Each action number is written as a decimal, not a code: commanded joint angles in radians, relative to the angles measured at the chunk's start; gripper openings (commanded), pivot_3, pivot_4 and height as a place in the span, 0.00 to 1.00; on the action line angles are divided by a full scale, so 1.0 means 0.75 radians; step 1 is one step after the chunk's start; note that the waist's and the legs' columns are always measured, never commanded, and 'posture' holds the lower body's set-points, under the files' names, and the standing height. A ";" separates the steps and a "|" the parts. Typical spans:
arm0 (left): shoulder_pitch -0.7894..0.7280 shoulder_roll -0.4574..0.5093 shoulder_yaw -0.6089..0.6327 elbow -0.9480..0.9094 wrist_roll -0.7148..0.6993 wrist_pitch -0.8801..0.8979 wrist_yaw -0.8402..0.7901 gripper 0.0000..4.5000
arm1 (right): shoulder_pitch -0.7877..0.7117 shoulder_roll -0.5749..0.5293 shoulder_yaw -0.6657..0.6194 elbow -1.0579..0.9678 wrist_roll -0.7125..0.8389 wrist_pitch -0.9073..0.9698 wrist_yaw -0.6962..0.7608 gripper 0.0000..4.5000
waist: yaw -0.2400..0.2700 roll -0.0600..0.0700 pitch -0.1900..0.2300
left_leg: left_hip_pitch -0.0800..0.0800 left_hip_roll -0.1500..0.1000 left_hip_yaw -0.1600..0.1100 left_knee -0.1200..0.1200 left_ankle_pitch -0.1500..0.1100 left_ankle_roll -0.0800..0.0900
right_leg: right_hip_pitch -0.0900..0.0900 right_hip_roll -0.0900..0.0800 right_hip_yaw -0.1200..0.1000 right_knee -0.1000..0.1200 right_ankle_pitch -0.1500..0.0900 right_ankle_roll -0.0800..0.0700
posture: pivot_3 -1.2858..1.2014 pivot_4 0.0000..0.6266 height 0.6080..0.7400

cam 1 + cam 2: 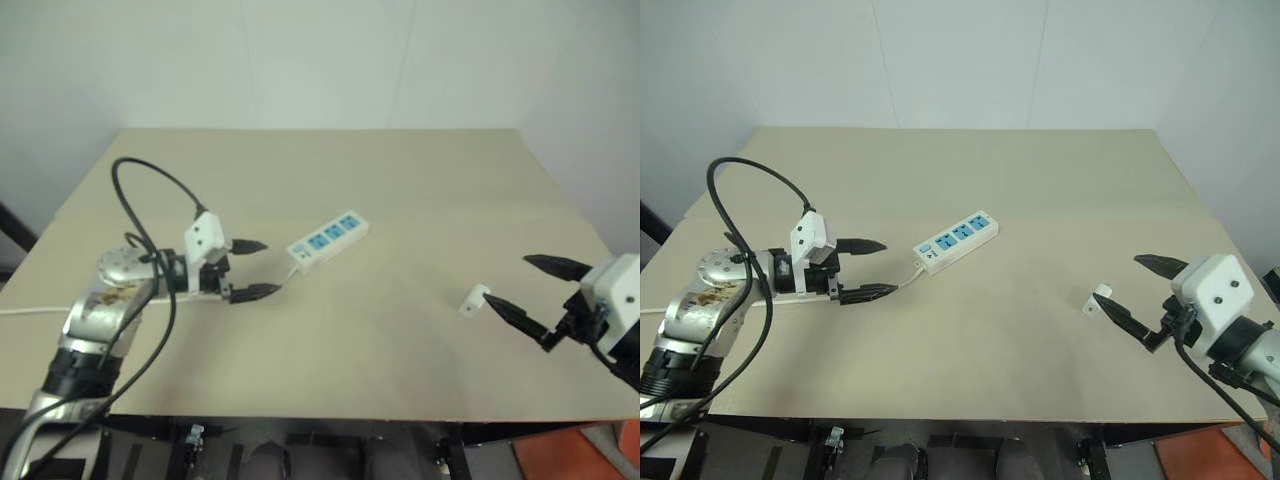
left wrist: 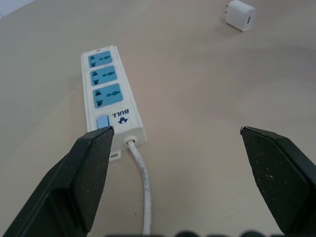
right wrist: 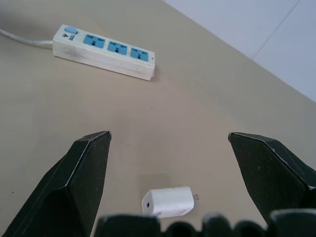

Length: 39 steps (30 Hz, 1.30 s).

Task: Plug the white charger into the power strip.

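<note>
The power strip (image 1: pixel 328 239) lies flat near the middle of the beige table, blue sockets up, its thin cord (image 2: pixel 142 182) trailing toward my left arm. My left gripper (image 1: pixel 255 269) hovers open just short of the strip's switch end, with nothing between its fingers. The white charger (image 1: pixel 475 299) lies on its side at the right of the table, prongs showing (image 3: pixel 168 202). My right gripper (image 1: pixel 528 288) is open, pointing at the charger, its lower fingertip close beside it; nothing is held.
The table (image 1: pixel 330 180) stretches wide and bare behind the strip, up to a white wall. Its front edge runs just below both arms. A black cable (image 1: pixel 150 190) loops up over my left forearm.
</note>
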 commanded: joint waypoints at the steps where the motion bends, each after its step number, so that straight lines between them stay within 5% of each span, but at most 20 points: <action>1: 0.021 0.027 0.055 -0.074 -0.018 0.019 0.023 0.99 | -0.015 -0.012 -0.014 -0.002 0.010 -0.024 0.000 1.00 | -0.001 0.000 0.000 | 0.000 0.000 0.000 0.000 0.000 0.000 | 0.000 0.000 0.000 0.000 0.000 0.000 | 0.52 0.24 1.00; 29: -0.051 -0.069 0.040 0.001 0.028 0.001 0.152 0.99 | -0.026 -0.010 0.002 -0.008 -0.008 -0.028 -0.038 1.00 | 0.001 0.000 0.000 | 0.000 0.000 -0.001 0.001 0.000 0.000 | 0.000 0.000 -0.001 0.000 0.000 0.000 | 0.52 0.24 1.00; 39: -0.346 -0.456 0.005 0.706 0.166 -0.396 0.299 0.99 | -0.069 0.004 0.034 -0.021 -0.031 -0.030 -0.092 1.00 | 0.007 -0.001 0.000 | -0.002 -0.002 -0.003 0.007 0.000 0.000 | 0.002 0.000 -0.002 0.001 0.002 0.002 | 0.52 0.24 1.00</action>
